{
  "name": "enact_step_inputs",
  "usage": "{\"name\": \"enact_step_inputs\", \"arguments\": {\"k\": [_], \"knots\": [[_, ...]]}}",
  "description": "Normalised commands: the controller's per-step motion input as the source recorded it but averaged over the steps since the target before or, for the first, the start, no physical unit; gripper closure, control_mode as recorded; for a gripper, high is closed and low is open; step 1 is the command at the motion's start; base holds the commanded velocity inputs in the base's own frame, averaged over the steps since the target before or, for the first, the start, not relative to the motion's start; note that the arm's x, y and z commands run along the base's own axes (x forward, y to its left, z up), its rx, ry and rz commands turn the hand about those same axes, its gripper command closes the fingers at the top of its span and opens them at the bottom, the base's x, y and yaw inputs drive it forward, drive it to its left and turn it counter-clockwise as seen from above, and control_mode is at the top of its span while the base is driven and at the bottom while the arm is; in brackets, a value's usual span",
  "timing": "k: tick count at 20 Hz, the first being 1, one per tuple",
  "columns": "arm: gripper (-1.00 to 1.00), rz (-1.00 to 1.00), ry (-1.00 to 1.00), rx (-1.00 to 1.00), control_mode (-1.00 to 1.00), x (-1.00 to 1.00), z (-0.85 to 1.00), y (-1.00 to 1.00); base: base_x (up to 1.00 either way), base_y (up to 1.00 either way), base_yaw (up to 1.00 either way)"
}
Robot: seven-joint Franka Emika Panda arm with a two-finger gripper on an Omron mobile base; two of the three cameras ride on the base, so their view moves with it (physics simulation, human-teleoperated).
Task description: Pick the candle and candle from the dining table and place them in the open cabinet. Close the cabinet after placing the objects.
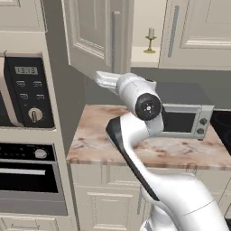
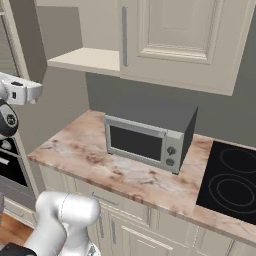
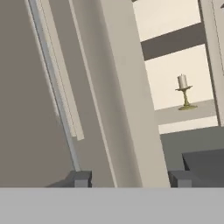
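Cream cabinets are hanging above a pink-brown marbled surface in this kitchen, with a grey wall behind. 1 microwave is sitting on that surface, and a black hob is lying beside it. A built-in oven with a control panel is standing to the left.

1 candle on a slim brass candlestick is standing upright on the cream shelf inside the open cabinet, near the back. The cabinet door is standing open, with its long metal handle facing the arm.

The end effector is pointing up at the edge of that open door, and its 2 fingertips are sitting moderately apart with the door edge lying between them in the hand view. Whether the fingertips are touching the door I cannot tell. The candle is showing past the door, to the right, well apart from the fingertips.
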Motion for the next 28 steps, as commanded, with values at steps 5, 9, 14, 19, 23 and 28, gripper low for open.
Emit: {"name": "enact_step_inputs", "arguments": {"k": [5,9,14,19,23,28], "knots": [[-1.00,0.15,-0.19,0.05,-1.00,1.00,-0.69,-0.64,0.00,0.00,0.00],[-1.00,0.07,-0.16,0.03,-1.00,1.00,-0.63,-0.38,0.00,0.00,0.00],[-1.00,-0.01,-0.18,0.00,-1.00,1.00,-0.63,-0.05,0.00,0.00,0.00],[-1.00,-0.26,-0.14,0.00,-1.00,1.00,-0.33,0.06,0.00,0.00,0.00],[-1.00,-0.44,-0.06,0.00,-1.00,1.00,-0.07,0.13,0.00,0.00,0.00],[-1.00,-0.45,0.00,0.01,-1.00,1.00,0.00,0.00,0.00,0.00,0.00]]}}
